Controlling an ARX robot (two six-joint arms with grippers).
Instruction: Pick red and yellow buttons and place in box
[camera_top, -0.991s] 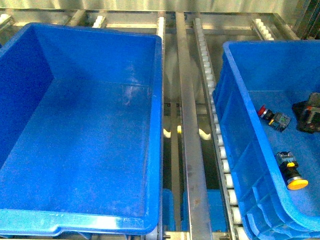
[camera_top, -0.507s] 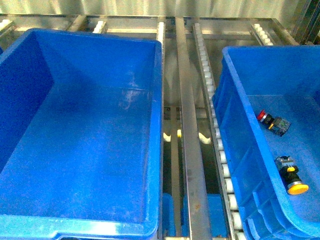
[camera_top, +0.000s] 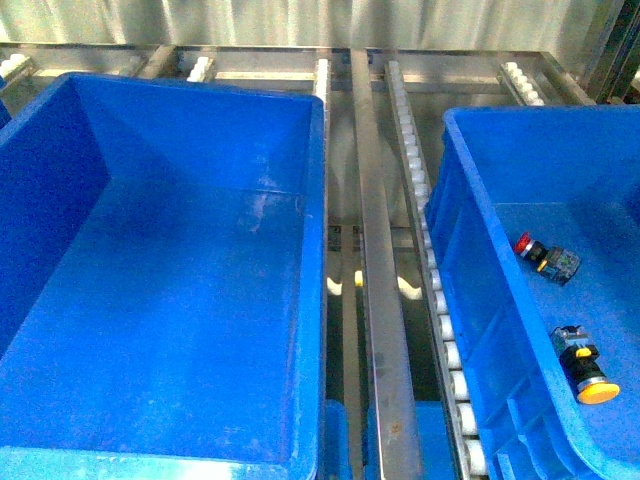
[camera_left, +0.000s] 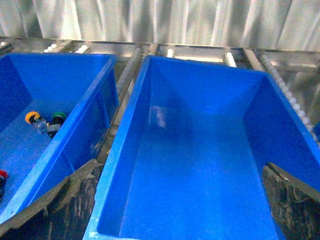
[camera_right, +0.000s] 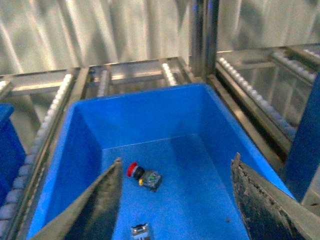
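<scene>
The box (camera_top: 180, 320), a large deep blue bin, stands empty on the left in the front view and fills the left wrist view (camera_left: 200, 165). A twin bin (camera_top: 480, 300) on the right holds a red button (camera_top: 527, 246) and a yellow button (camera_top: 590, 385), both lying on its floor. Neither gripper shows in the front view. My left gripper (camera_left: 185, 210) is open and empty above the box's near end. My right gripper (camera_right: 175, 210) is open and empty above the twin bin (camera_right: 150, 120), with the red button (camera_right: 133, 170) below and between its fingers.
Metal roller rails (camera_top: 375, 250) run between the two bins. In the left wrist view another blue bin (camera_left: 95, 110) beside the box holds a yellow-capped switch (camera_left: 32, 118), a green-capped one (camera_left: 59, 117) and a red cap at the picture's edge (camera_left: 2, 175).
The right gripper, seen two seconds ago at the right edge of the front view above the twin bin, has left that view. The buttons lie as before.
</scene>
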